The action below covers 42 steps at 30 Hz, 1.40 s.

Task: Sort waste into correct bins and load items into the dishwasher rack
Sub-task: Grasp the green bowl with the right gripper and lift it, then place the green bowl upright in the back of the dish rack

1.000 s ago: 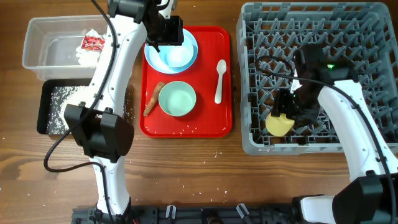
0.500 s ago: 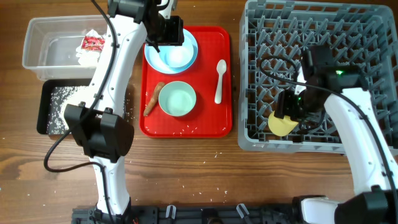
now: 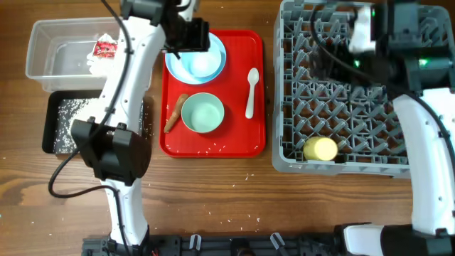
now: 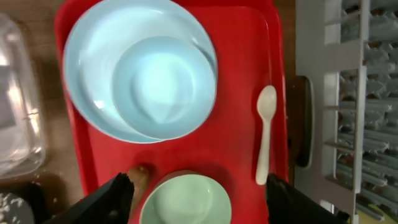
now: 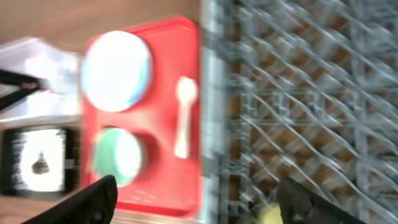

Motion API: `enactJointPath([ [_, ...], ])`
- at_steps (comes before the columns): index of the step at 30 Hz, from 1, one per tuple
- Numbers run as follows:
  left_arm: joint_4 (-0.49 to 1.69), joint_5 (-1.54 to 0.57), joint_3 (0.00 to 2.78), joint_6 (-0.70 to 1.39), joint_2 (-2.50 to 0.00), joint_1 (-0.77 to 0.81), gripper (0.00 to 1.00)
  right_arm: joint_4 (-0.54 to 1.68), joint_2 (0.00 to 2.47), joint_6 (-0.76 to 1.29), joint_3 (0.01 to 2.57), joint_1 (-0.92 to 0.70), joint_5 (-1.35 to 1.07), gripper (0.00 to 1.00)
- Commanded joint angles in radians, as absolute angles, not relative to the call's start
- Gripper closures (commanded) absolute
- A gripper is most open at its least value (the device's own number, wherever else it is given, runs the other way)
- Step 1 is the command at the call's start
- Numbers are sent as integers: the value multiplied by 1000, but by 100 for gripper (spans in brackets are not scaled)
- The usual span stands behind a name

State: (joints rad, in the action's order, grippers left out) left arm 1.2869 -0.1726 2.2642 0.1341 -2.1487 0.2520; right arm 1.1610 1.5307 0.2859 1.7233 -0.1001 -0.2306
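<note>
Seen from overhead, a wooden counter (image 3: 227,203) carries a flat red tray (image 3: 256,142) at the centre. A large grey dishwasher rack (image 3: 281,85) stands to its right. On the left are a clear plastic tub (image 3: 43,50) at the far side and a shallow black tray (image 3: 50,135) just nearer. The red-and-white wrapper (image 3: 106,48) with white tissue lies in the tub. The white rice (image 3: 75,114) covers much of the black tray's floor, with a few grains scattered on the red tray and the counter. The red tray holds a pale blue plate (image 3: 173,67) with a pale blue bowl (image 3: 204,65) on it at the far end and a pale teal bowl (image 3: 202,114) nearer. A brown carrot-like stick (image 3: 175,112) lies just left of the teal bowl, and a white spoon (image 3: 251,91) lies along the right side. The yellow cup (image 3: 320,149) lies in the rack's near left part. The left hand (image 3: 190,34) hangs over the plate's far edge. The right hand (image 3: 327,62) is over the rack's far part, and this view does not show how far its fingers are spread. From the left wrist, that hand's dark fingers (image 4: 118,199) stand wide apart with nothing between them, above the teal bowl, with the plate, pale blue bowl and spoon in view. The right wrist view is blurred. There the fingers (image 5: 93,199) are spread wide and empty above the rack's left edge and the red tray, and a small dark lump (image 5: 40,165) shows in the black tray's rice.
</note>
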Motion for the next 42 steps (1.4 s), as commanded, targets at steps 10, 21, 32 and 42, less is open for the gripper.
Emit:
enactJointPath([
  [10, 1422, -178, 2271, 191, -1990, -99, 18, 828, 2125, 510, 1709, -531, -317, 58],
  [21, 1433, -178, 2268, 192, -1992, -114, 6, 818, 2223, 533, 1709, -546, -338, 96],
  [32, 1433, -178, 2268, 192, -1992, -114, 0, 980, 1666, 501, 1709, -479, 778, 95],
  [42, 1433, -140, 2268, 188, -1992, -114, 0, 360, 1971, -207, 1709, -340, 1124, 96],
])
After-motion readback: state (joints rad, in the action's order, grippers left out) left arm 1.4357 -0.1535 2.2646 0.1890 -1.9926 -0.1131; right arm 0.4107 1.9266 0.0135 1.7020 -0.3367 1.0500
